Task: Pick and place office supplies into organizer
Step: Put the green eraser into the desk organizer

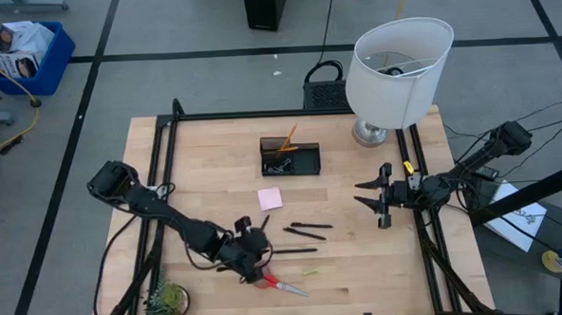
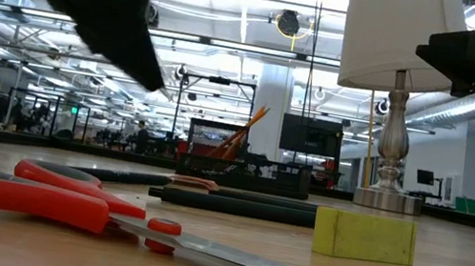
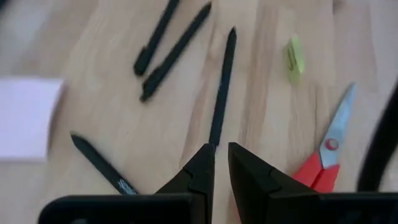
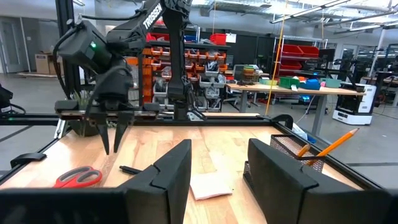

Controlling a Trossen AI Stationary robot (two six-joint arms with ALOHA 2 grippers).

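Wooden tabletop (image 1: 361, 258) carries my scissors (image 1: 280, 285) near its front edge, pens (image 1: 308, 229) mid-table, organizer (image 1: 291, 158) toward the back. My left gripper (image 3: 221, 165) hovers nearly shut, empty, above one pen. My right gripper (image 1: 371, 199) waits open, empty.

"TROSSEN" in white on left arm (image 4: 155, 15)

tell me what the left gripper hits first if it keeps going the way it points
Most likely the thin black pen lying just ahead of the left gripper, though the height above it is unclear.
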